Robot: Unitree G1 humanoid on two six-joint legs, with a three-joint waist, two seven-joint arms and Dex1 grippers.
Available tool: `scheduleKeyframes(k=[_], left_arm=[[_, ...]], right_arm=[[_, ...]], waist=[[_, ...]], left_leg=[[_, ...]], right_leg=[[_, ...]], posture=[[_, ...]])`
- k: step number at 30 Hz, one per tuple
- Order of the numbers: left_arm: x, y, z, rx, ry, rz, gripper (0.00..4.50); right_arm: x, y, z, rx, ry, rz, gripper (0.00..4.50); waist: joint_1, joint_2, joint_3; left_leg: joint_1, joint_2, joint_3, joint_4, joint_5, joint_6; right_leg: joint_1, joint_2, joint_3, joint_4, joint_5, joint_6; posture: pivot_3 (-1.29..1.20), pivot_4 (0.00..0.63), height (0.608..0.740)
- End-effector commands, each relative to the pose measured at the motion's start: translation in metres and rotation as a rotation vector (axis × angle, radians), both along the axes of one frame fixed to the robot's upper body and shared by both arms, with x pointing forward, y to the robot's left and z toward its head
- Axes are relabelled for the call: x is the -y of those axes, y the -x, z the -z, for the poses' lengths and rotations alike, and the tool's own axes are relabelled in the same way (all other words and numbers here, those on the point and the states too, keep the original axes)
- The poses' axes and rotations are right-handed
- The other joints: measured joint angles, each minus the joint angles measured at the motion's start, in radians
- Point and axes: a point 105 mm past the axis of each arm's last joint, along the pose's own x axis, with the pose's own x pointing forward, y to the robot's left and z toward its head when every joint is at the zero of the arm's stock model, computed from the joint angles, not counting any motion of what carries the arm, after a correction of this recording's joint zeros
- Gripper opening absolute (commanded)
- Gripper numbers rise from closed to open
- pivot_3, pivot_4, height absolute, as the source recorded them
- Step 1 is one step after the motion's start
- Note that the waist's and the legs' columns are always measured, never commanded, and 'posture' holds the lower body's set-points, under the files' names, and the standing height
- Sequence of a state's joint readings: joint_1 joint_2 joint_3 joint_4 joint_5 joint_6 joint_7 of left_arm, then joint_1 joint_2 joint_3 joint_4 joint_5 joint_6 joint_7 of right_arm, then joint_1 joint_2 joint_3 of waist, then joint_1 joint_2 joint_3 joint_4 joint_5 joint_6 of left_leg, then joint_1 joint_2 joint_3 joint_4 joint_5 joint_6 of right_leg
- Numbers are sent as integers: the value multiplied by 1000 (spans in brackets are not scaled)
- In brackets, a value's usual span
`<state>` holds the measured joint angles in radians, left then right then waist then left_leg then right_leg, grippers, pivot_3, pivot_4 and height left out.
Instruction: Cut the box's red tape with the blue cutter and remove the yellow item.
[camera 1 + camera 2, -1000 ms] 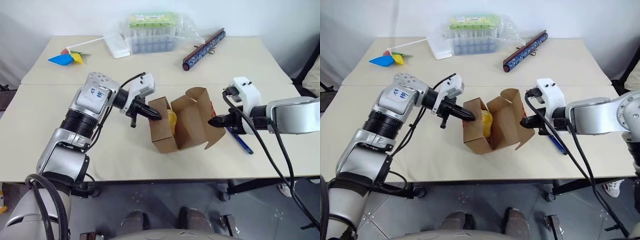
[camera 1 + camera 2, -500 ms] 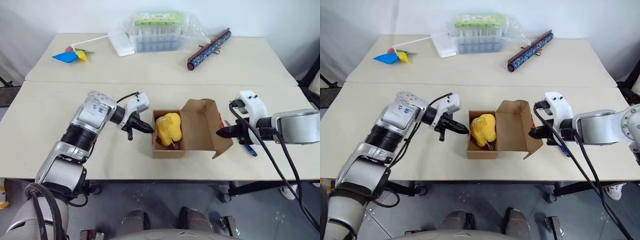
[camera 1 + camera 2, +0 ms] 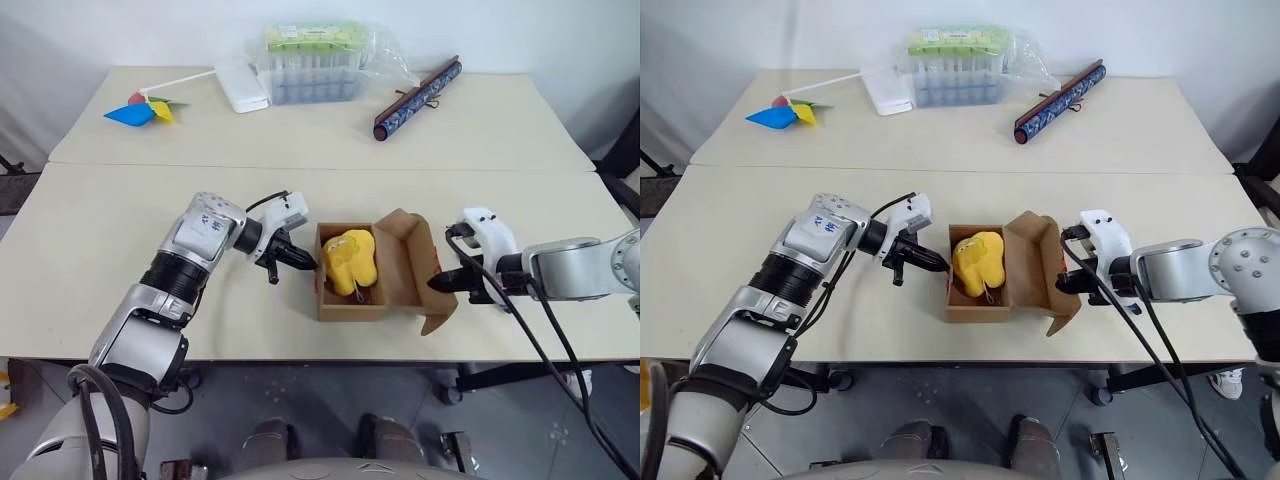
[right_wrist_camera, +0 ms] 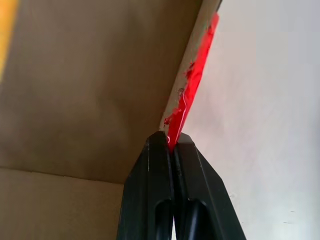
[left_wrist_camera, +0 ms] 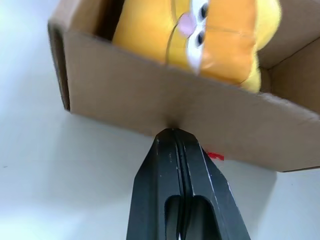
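Far left rear of the pale worktop: blue-yellow-red paper pinwheel on a white stick, near the back edge, well apart from everything I handle. A wide bare stretch of worktop lies between it and my left arm.

My left gripper: jaws clenched, tips pressed to the left wall of the small brown corrugated cardboard box. The left wrist view shows the two black fingers closed together, meeting that wall at its lower edge; whether they pinch cardboard I cannot tell.

The box sits flat, near the front edge of the worktop, top open. The rounded yellow-orange plush item lies inside it, rising above the rim. The right flap stands up and outward.

Rear centre: clear plastic tube case in crinkled wrap; right of it a long dark patterned roll, lying diagonally.

My right gripper: jaws shut, tips against the right flap's outer edge, at the torn bright red tape strip there. Open worktop lies beyond it to the right edge.
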<state>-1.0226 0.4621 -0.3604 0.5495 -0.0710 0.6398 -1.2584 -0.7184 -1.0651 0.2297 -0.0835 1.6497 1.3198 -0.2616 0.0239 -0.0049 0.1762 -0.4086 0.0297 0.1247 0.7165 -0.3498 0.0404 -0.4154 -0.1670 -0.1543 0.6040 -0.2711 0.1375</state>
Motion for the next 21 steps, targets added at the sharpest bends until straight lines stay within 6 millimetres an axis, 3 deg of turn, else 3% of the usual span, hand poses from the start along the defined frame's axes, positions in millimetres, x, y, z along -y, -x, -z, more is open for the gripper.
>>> scheduleKeyframes(k=[1, 3, 6, 13, 17, 18, 21], left_arm=[[7, -1, -7, 34, 4, 34, 0], [8, -1, -4, 28, 3, 42, 0], [9, 0, -4, 24, 8, 49, 0], [10, 1, -6, 1, 33, 50, 0], [11, 0, -10, -34, 68, 23, 849], [11, 0, -11, -36, 70, 23, 1100], [10, 0, -11, -37, 68, 22, 2089]], right_arm=[[4, -6, -4, 99, 73, -30, 19], [4, -10, -4, 127, 71, -33, 19], [2, -9, -9, 147, 71, -73, 674], [-4, -5, -28, 205, 88, -150, 2946], [-1, -4, -43, 239, 104, -161, 4317], [-1, -4, -44, 241, 105, -162, 4500], [3, -1, -49, 246, 144, -172, 4500]], waist=[[0, 0, 0], [0, 0, 0], [0, 0, 0], [0, 0, 0], [0, 0, 0], [0, 0, 0], [0, 0, 0]], left_leg=[[0, 0, 1, 0, 0, 0], [0, 0, 1, 0, 0, 0], [0, 0, 1, 1, 0, 0], [0, 0, 1, 0, 0, -1], [0, 0, 1, 0, 0, -1], [0, 0, 1, 0, 0, -1], [0, 0, 1, 0, 0, -1]], right_leg=[[0, 0, 0, 0, 0, 0], [0, 0, 0, 0, 0, 0], [1, 0, 0, 0, 0, 0], [0, 0, -1, 0, 0, 0], [0, 0, -1, 0, 0, 0], [0, 0, -1, 0, 0, 0], [0, 0, -1, 0, 0, 0]], posture=[[0, 150, 740], [0, 150, 740], [0, 150, 740], [0, 150, 740], [0, 150, 740], [0, 150, 740], [0, 150, 740]])
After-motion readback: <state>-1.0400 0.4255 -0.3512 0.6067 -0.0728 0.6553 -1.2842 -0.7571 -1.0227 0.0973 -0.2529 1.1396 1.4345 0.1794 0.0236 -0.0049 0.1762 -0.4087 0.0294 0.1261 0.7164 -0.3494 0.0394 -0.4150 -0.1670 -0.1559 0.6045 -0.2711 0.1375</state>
